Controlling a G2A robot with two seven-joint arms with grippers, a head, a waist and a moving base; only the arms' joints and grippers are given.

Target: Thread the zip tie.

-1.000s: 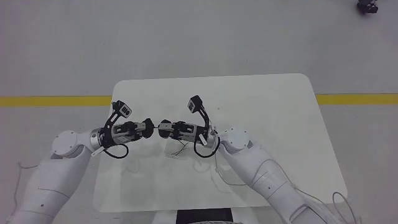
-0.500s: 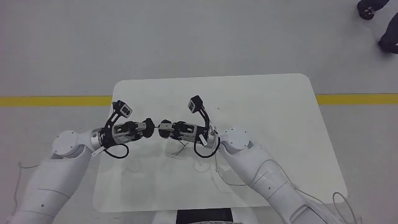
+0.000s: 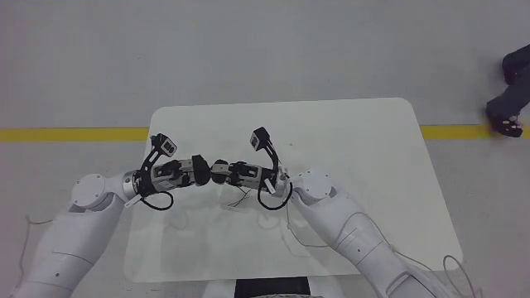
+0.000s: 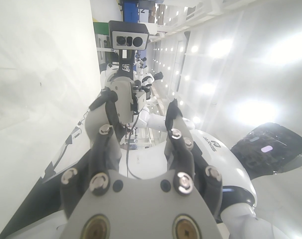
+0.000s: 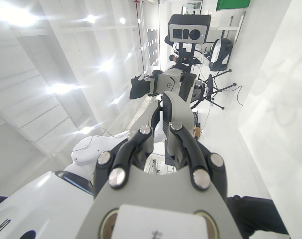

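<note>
Left arm (image 3: 87, 203): comes in from the near-left side, elbow bent, forearm roughly level, wrist aimed across at the other arm. Left claw (image 3: 199, 171) hangs above the white rounded-corner table (image 3: 356, 132), off the surface. In its own wrist camera the fingers (image 4: 172, 115) are spread wide apart and I see nothing pinched between them. The other arm's claw body sits straight ahead, in line with that gap.

Zip tie: too thin to make out, so I can't tell whether it sits in the small space between the two claw tips. Thin dark strands (image 3: 236, 201) lie on the table just below the right claw, on the robot's side (spare ties or cable, can't tell).

Right claw (image 3: 220, 171): tip to tip with the left claw, either touching or just apart; the top camera doesn't settle which. In its own wrist camera the fingers (image 5: 177, 110) are drawn together, and what they pinch, if anything, isn't visible. Right arm (image 3: 348, 223): enters from the near-right side, elbow bent, forearm angled toward the left claw, roughly mirroring the left arm.
</note>
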